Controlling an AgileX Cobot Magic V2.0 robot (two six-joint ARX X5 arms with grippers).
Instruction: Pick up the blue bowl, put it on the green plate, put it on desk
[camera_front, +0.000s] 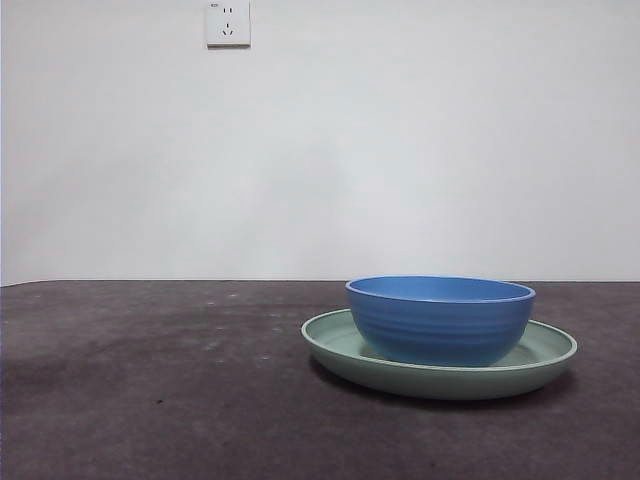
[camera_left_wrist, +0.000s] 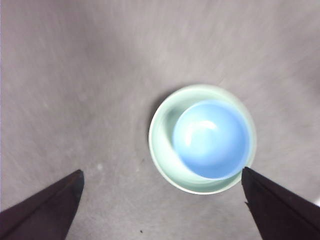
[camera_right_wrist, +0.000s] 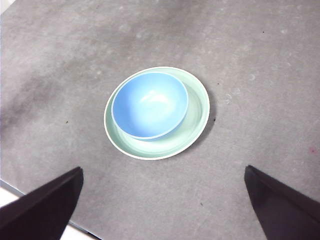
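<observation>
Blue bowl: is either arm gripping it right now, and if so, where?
Nothing is held. The round blue bowl sits free in the shallow pale-green plate. The left gripper and right gripper are both open above it.

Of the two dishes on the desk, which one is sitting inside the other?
The blue bowl sits inside the green plate. It is deeper and narrower; the pale plate is wider, shallow and rests directly on the desk.

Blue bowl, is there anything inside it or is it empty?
Empty. The blue bowl shows only its bare, glossy inside from above, and it sits upright on the green plate.
</observation>
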